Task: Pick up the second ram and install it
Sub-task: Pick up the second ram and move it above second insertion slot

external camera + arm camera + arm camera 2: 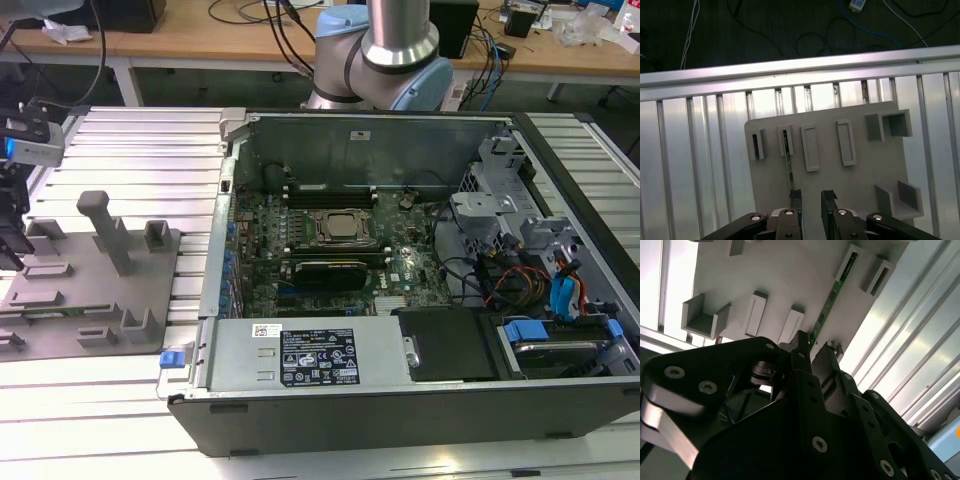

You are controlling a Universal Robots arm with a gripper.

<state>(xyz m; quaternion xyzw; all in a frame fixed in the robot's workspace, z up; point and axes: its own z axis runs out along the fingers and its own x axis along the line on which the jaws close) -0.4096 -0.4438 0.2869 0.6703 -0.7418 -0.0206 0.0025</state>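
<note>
**Second ram (pixel 789 165) edge-on at parted fingers (pixel 795 197)**

Hovers with the gripper (pixel 811 198) over the grey fixture plate (pixel 75 285), at 9 o'clock from the open computer case (pixel 420 150) in the exterior view. Holds nothing: fingers parted. Finds the second ram standing on edge in a plate slot, its near end just under the gap, nearer one finger than the other. With the closing line taken as 3-to-9, runs 12-to-6.
</note>
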